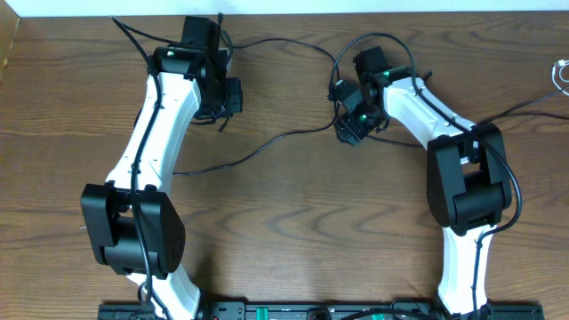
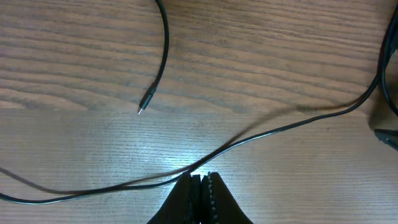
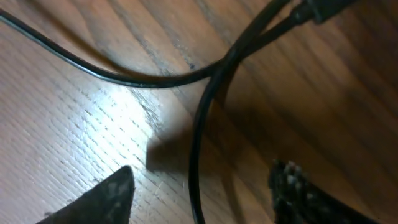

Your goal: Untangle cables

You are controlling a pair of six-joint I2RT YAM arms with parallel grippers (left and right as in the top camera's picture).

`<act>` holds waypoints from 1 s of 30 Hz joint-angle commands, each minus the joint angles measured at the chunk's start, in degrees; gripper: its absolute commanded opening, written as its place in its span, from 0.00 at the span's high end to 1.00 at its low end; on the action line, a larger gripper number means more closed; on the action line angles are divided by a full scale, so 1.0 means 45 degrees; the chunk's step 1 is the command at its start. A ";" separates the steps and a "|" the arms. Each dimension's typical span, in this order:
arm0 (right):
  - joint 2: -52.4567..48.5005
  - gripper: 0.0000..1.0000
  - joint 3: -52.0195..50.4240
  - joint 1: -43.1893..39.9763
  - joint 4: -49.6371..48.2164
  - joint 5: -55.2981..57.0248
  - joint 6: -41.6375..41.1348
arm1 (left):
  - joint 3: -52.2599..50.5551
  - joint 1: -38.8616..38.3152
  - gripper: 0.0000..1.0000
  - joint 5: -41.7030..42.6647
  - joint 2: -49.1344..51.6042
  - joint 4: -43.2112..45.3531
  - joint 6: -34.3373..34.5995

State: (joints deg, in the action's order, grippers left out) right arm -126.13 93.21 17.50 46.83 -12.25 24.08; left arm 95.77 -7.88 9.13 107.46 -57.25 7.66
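Note:
A long black cable (image 1: 267, 145) runs across the table from the left arm's side to my right gripper (image 1: 349, 131). In the right wrist view this gripper (image 3: 202, 180) stands open low over the wood, with one black cable (image 3: 194, 149) passing between its fingers and touching neither. A second black cable (image 3: 93, 65) crosses it near a plug (image 3: 320, 7). My left gripper (image 2: 202, 180) is shut, with the long cable (image 2: 280, 129) passing well below its tips; nothing shows between the jaws. A loose plug end (image 2: 144, 104) lies farther out. A white cable (image 1: 562, 73) sits at the far right edge.
Another black cable (image 1: 284, 41) arcs along the back between the two arms and loops by the right wrist. A further black cord (image 1: 529, 105) trails off to the right edge. The table's back edge (image 1: 293, 11) lies well behind both grippers.

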 commanded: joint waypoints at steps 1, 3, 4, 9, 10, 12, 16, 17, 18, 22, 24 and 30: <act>-0.0034 0.46 -0.0262 0.0039 -0.0019 -0.0262 -0.0359 | 0.0005 0.0078 0.93 0.0165 -0.0141 -0.0083 -0.0024; -0.0034 0.61 -0.0262 0.0039 -0.0209 -0.0262 -0.0719 | 0.0005 0.0078 0.92 0.0165 -0.0141 -0.0083 -0.0024; -0.0034 0.70 -0.0262 0.0034 -0.0316 -0.0262 -0.0913 | 0.0005 0.0078 0.92 0.0165 -0.0141 -0.0083 -0.0024; -0.0010 0.99 0.0340 -0.0155 -0.0675 0.0495 -0.2215 | 0.0005 0.0078 0.93 0.0165 -0.0141 -0.0083 -0.0024; 0.0029 0.99 0.0695 -0.0253 -0.0529 0.0699 -0.2501 | 0.0005 0.0078 0.93 0.0165 -0.0141 -0.0083 -0.0024; 0.0248 0.99 0.2205 -0.0748 0.0112 0.1049 -0.3259 | 0.0005 0.0078 0.93 0.0165 -0.0141 -0.0083 -0.0019; 0.0782 0.99 0.4629 -0.1972 0.1020 0.1127 -0.4469 | 0.0005 0.0078 0.93 0.0165 -0.0141 -0.0087 -0.0024; 0.0947 0.99 0.5343 -0.2433 0.1297 0.1127 -0.4877 | 0.0005 0.0078 0.93 0.0165 -0.0141 -0.0092 -0.0024; 0.1073 0.99 0.5926 -0.2851 0.1520 0.1127 -0.5187 | 0.0005 0.0078 0.92 0.0165 -0.0141 -0.0107 -0.0024; 0.1676 0.99 0.7936 -0.5042 0.2312 0.1127 -0.6606 | 0.0005 0.0078 0.92 0.0165 -0.0141 -0.0131 -0.0019; 0.1972 0.99 0.8476 -0.6241 0.2623 0.1268 -0.7344 | 0.0005 0.0078 0.93 0.0165 -0.0141 -0.0126 -0.0024; 0.2526 0.99 0.8670 -1.0365 0.3060 0.1914 -1.0001 | 0.0005 0.0078 0.93 0.0165 -0.0141 -0.0126 -0.0019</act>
State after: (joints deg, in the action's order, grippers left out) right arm -115.77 131.57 -22.09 59.66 -5.26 -11.84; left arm 95.77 -7.88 9.15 107.46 -57.52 7.66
